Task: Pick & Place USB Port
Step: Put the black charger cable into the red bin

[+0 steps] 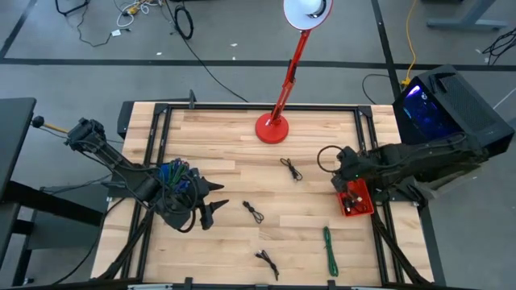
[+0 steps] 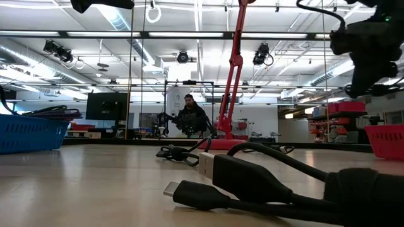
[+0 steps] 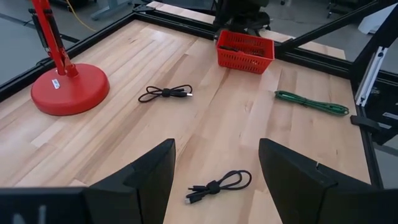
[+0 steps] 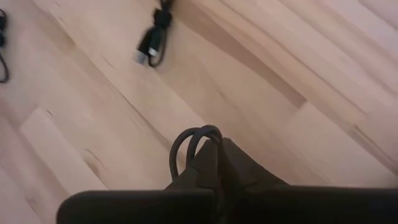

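Observation:
My right gripper (image 1: 337, 165) is over the table's right side, just beyond the red basket (image 1: 355, 198), and is shut on a black USB cable (image 4: 191, 142). My left gripper (image 1: 219, 199) is open and empty at the table's left, next to the blue basket (image 1: 172, 176). One coiled black cable (image 3: 217, 185) lies flat on the wood ahead of its fingers. Two more black cables (image 1: 292, 169) (image 1: 266, 262) and a green cable (image 1: 329, 250) also lie flat on the table. My right gripper pinches the black cable between its two shut fingers (image 4: 233, 165). A loop of the cable (image 4: 186, 140) sticks out past the fingertips, toward the table's left (image 1: 326, 156). The fingers hide the rest of the cable. The loop is clear of the wood.
A red lamp stands on its round base (image 1: 272, 129) at the far middle, and its arm leans over the table. Black frame rails (image 1: 367, 137) run along the table's sides. In the low view, two cable plugs (image 2: 208, 183) lie close to the near edge. A person (image 2: 191, 116) sits beyond the table.

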